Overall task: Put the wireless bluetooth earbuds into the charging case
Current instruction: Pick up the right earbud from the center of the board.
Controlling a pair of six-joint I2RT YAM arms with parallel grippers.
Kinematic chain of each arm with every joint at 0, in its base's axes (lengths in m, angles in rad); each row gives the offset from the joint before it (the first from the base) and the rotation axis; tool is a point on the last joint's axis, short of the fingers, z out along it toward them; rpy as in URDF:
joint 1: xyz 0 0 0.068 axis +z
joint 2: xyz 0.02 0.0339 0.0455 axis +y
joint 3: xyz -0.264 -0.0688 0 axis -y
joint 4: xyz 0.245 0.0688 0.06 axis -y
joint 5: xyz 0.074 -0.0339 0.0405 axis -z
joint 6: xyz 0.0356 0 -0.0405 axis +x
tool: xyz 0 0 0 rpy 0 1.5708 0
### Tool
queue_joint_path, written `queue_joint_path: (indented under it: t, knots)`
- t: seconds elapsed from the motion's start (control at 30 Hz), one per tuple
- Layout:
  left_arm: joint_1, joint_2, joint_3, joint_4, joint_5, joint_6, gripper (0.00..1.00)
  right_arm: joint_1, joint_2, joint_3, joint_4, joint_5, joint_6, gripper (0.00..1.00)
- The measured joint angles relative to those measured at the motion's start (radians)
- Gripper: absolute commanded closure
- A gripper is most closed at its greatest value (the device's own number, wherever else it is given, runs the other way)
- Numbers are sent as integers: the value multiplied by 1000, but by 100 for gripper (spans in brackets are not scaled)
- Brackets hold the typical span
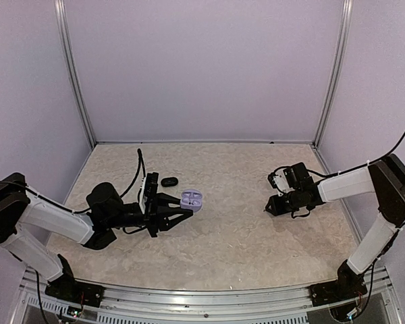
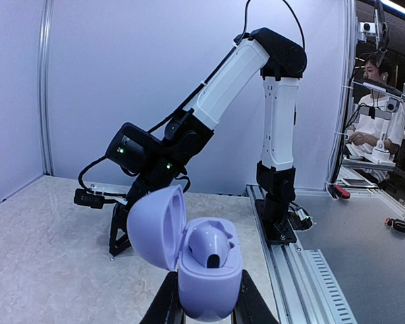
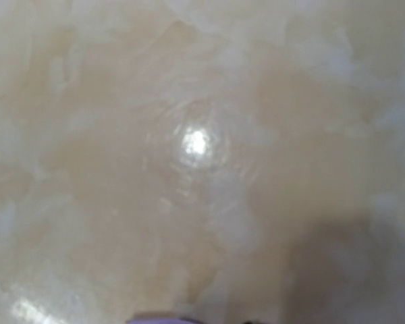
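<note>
Left jaws around open lavender case (image 2: 206, 287), one earbud (image 2: 206, 243) apparently inside.

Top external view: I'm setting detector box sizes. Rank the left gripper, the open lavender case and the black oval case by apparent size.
1. left gripper, largest
2. lavender case, lid open
3. black oval case, smallest, much smaller than the lavender one

top: overhead, whole table (image 1: 256, 236) | left wrist: faces right arm (image 2: 231, 75) | right wrist: table close-up

1 earbud (image 2: 209, 244) sits in the open case (image 2: 209, 287), with another case (image 1: 169, 181) behind it.
</note>
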Motion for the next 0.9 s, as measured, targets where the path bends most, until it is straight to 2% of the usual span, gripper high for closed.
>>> queue_joint_path:
  t: [0.2,0.37,0.57,0.77,0.9]
  knots:
    - [0,6,0,0,0,0,100,0,0,0,0,-8,-16,80]
    - [3,6,0,0,0,0,100,0,-14,0,0,-23,-35,82]
    - [9,7,0,-1,8,0,100,23,-126,0,-8,-28,-72,82]
    - [29,10,0,-19,42,8,100,162,-278,40,-61,22,-139,82]
    - [39,-2,6,-96,69,64,100,285,-380,96,-95,77,-217,81]
